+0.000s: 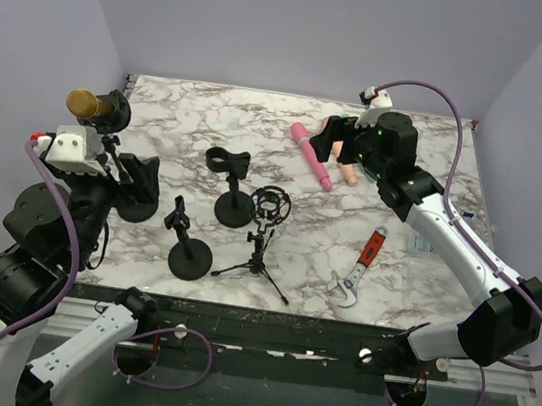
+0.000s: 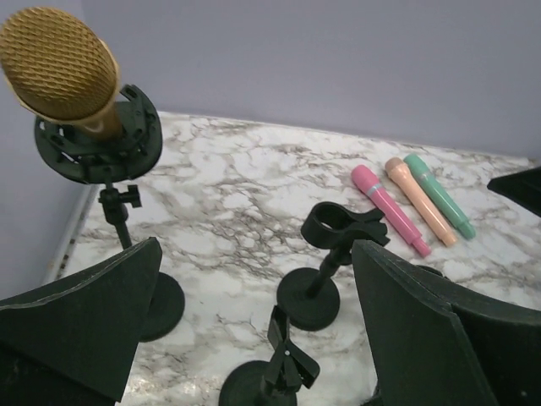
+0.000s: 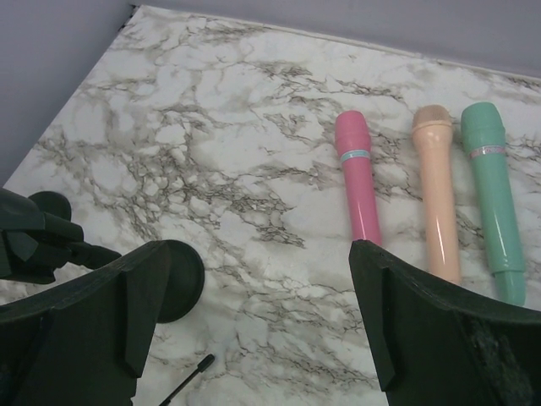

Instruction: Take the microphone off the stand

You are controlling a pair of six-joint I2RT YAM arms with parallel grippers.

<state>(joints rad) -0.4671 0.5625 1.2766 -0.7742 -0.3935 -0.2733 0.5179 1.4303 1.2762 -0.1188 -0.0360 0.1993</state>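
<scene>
A gold-headed microphone [image 1: 87, 103] [image 2: 59, 63] sits in a black shock mount [image 2: 97, 144] on top of a round-based stand [image 1: 135, 206] [image 2: 161, 304] at the table's left edge. My left gripper [image 1: 130, 173] [image 2: 254, 296] is open just right of and below the mount, with nothing between its fingers [image 2: 84, 321]. Only the marble table and other stands show through the gap. My right gripper [image 1: 345, 145] [image 3: 254, 313] hangs open at the back right, above three loose microphones: pink [image 3: 357, 178] [image 1: 313, 156], peach [image 3: 437, 190] and green [image 3: 494, 194].
Two empty clip stands [image 1: 230, 185] [image 1: 187, 244] and a small tripod with an empty shock mount [image 1: 265, 231] stand mid-table. A red-handled wrench [image 1: 361, 266] lies at the front right. Grey walls close in the left, back and right sides.
</scene>
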